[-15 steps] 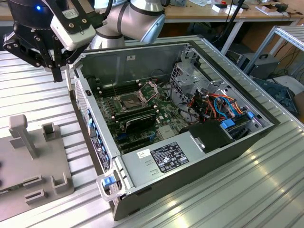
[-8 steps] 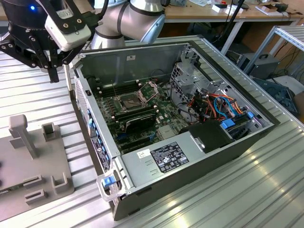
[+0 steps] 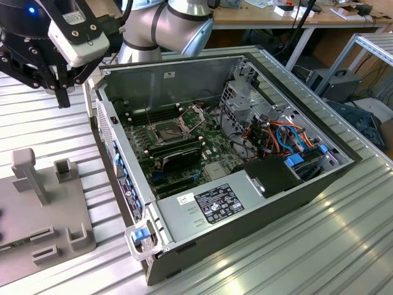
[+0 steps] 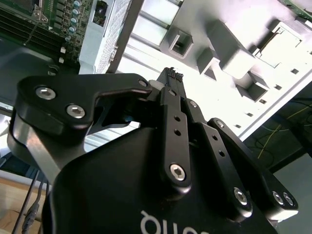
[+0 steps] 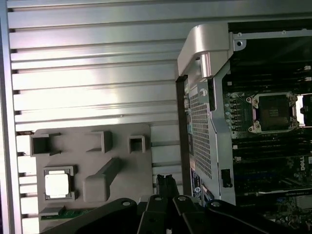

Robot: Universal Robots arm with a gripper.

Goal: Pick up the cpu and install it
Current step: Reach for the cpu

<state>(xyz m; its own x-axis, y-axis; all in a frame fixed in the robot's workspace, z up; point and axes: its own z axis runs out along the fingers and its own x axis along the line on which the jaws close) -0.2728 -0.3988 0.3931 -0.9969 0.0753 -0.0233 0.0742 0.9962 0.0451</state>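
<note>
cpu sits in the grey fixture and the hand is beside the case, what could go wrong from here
1. The cpu lies in a walled pocket of the grey fixture; an off-centre grasp by the hand could catch the walls or tilt it.
2. The case wall stands between the fixture and the open socket; a low carry might clip it.

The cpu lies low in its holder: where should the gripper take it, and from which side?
Probably by two opposite edges, from straight above: the cpu lies flat, metal top up, in a square pocket of the grey holder.
</note>
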